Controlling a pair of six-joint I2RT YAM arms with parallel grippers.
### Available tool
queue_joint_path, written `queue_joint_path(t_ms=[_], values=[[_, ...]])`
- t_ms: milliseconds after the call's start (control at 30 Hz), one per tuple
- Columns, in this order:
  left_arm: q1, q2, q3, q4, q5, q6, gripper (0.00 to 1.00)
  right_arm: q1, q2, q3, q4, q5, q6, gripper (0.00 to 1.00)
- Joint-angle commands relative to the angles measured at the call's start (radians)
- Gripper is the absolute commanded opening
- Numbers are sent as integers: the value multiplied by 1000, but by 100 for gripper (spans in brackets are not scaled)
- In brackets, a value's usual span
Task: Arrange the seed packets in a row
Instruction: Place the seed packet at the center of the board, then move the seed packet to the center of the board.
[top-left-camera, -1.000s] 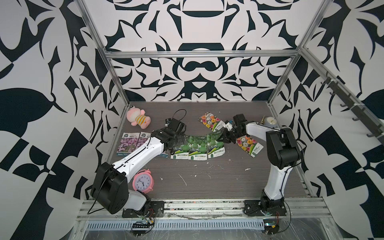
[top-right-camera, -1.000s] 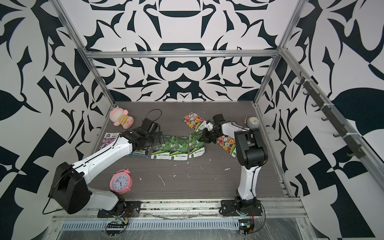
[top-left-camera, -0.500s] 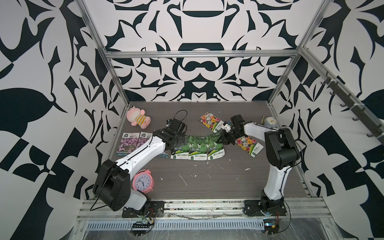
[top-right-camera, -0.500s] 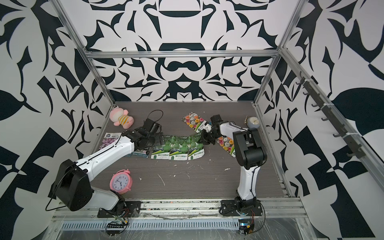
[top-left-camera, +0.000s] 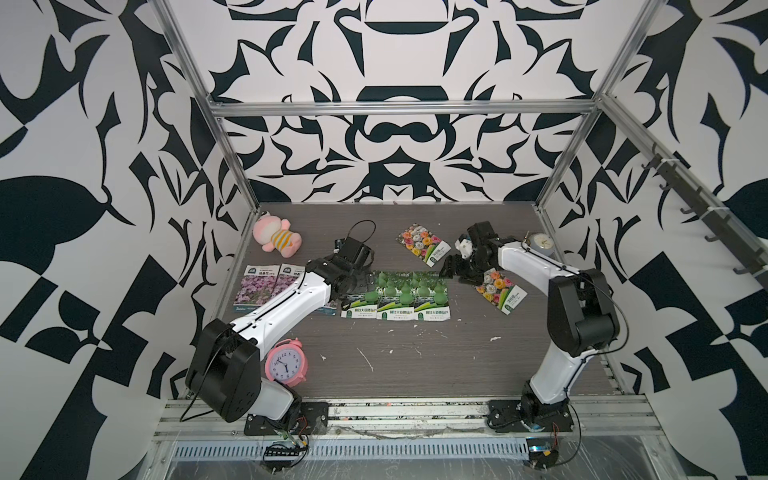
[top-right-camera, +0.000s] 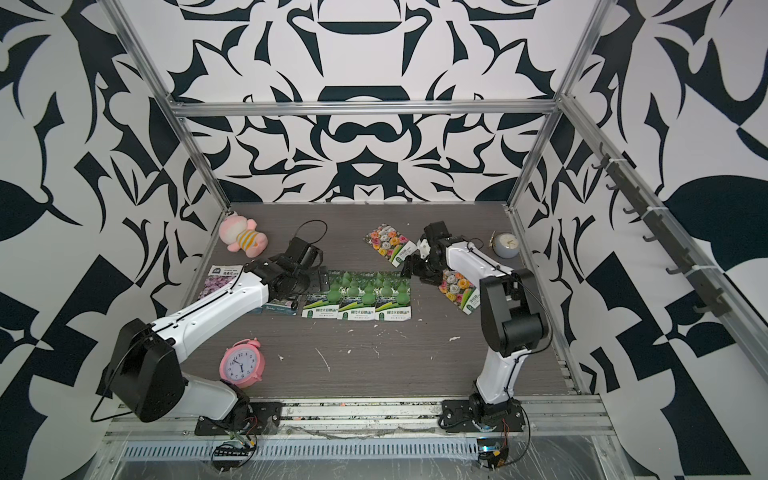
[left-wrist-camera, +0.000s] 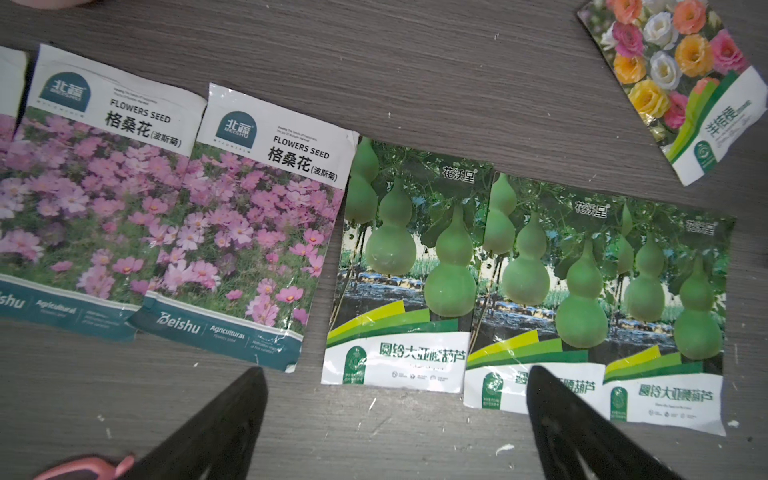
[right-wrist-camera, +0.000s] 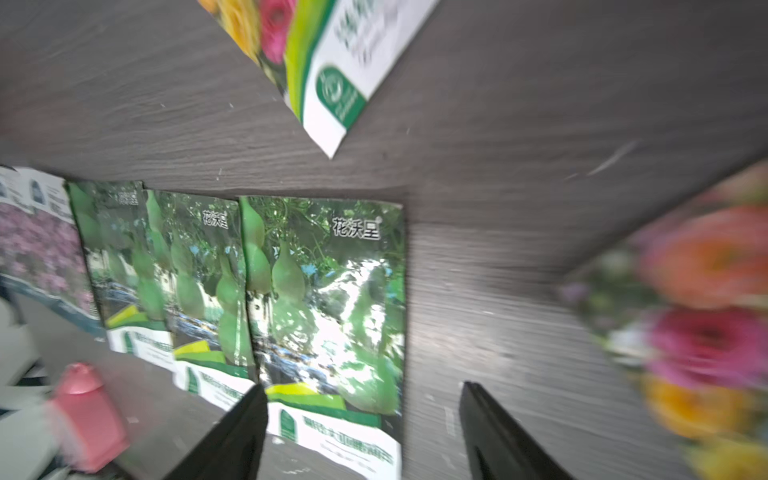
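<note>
Seed packet (right-wrist-camera: 328, 291) beside right pincer (right-wrist-camera: 361, 386)

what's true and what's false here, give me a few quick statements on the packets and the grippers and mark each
1. The three green gourd packets lie side by side in one row. True.
2. The far mixed-bloom packet lies straight in that row. False: it lies tilted, behind the row and apart from it.
3. The right gripper is shut on a packet. False: its jaws stand open, gripping nothing.
4. The left gripper is open. True.
5. The plush toy lies on the gourd packets. False: it lies in the far corner on the left arm's side, apart from them.
</note>
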Motion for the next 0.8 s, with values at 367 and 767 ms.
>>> queue_joint_path(t_ms=[367,767], values=[[6,-93,-53,44,9,29,100,-111,27,60,-59,483,-88,99],[5,-126,-95,61,-22,-2,99,-187,131,45,-59,390,-66,93]])
